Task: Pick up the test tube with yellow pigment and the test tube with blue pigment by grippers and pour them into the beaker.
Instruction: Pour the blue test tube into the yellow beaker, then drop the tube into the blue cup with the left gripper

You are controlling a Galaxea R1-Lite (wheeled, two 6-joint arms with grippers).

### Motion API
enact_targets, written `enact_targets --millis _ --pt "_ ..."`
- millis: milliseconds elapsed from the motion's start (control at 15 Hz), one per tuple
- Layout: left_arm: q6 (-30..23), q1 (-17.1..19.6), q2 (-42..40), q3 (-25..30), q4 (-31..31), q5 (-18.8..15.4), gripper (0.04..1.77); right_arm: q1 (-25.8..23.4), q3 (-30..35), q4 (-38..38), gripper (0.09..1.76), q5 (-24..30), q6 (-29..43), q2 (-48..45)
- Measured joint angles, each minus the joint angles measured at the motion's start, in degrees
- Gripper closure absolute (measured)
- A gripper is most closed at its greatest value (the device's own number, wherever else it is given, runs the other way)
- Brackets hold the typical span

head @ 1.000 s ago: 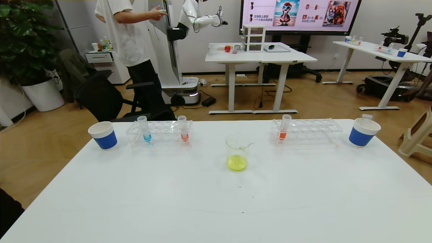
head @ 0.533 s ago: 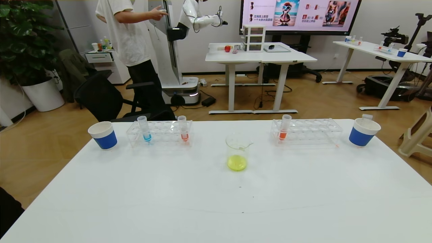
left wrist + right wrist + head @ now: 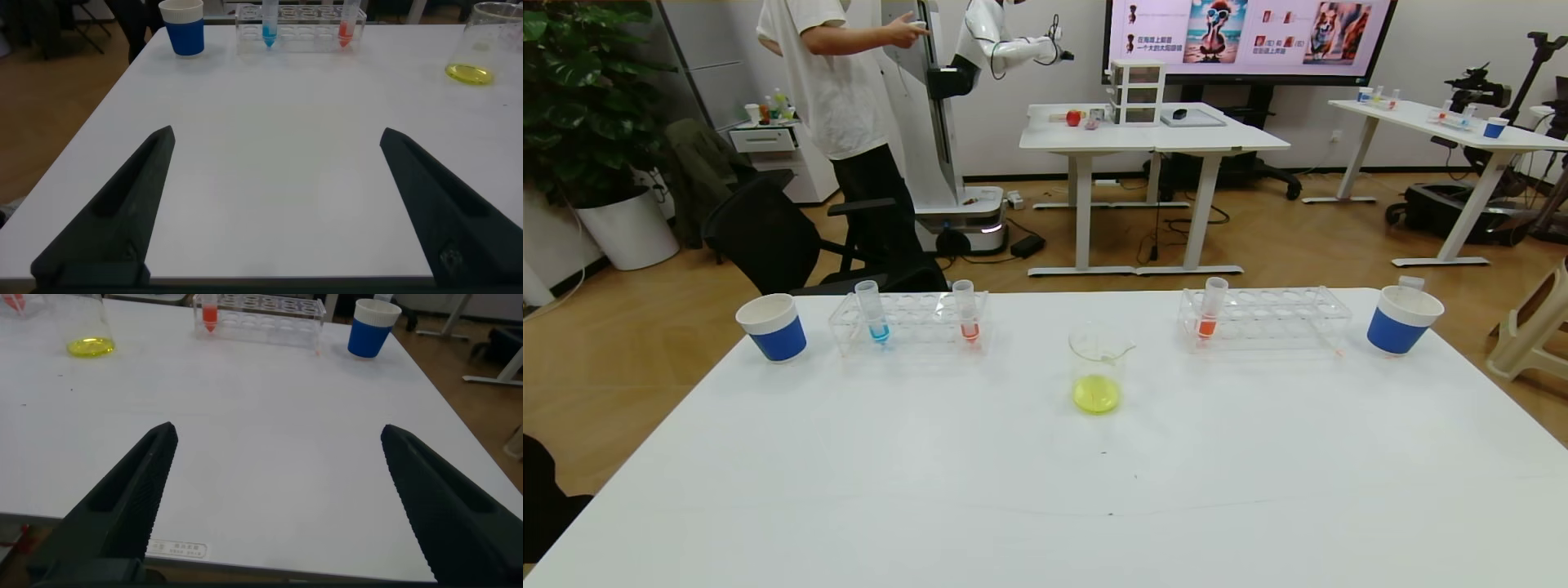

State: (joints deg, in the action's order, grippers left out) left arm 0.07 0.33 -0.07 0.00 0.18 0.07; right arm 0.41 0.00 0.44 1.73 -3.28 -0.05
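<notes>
Both grippers sat low at the near edge of the white table (image 3: 849, 490), fingers spread wide, grasping nothing: left gripper (image 3: 274, 204), right gripper (image 3: 278, 498). The blue tube (image 3: 872, 311) stood upright in the left rack (image 3: 911, 322), well apart from the left fingers (image 3: 122, 212), with a red tube (image 3: 966, 310) at that rack's other end. The beaker (image 3: 1097, 368) stood mid-table, yellow liquid in its bottom. Right rack (image 3: 1266, 317) held one red tube (image 3: 1210, 308). A blue paper cup (image 3: 773, 327) stood left of the left rack.
</notes>
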Motion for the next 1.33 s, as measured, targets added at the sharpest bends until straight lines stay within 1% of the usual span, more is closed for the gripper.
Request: enact_targets --millis 667,733,933,1133,1200,1333 --pt "0.02 0.0 0.0 0.0 -0.16 0.0 0.06 0.0 0.0 0.0 0.11 -0.02 0.01 0.0" --pt "0.09 0.0 0.0 -0.63 -0.54 0.02 0.06 0.0 0.0 0.0 0.11 0.0 0.0 0.0" --pt "0.87 -0.09 2.38 -8.2 -0.76 -0.07 0.06 0.0 0.0 0.0 0.11 -0.02 0.04 0.0" --pt "1.02 -0.99 12.34 -17.88 -2.19 -0.17 0.06 0.0 0.0 0.0 0.11 -0.02 0.06 0.0" --pt "1.05 -1.38 17.13 -20.58 -4.62 -0.15 0.06 0.0 0.0 0.02 0.11 -0.02 0.06 0.0" --pt "1.02 -1.78 27.11 -24.06 -11.7 -0.17 0.06 0.0 0.0 0.0 0.11 -0.02 0.06 0.0"
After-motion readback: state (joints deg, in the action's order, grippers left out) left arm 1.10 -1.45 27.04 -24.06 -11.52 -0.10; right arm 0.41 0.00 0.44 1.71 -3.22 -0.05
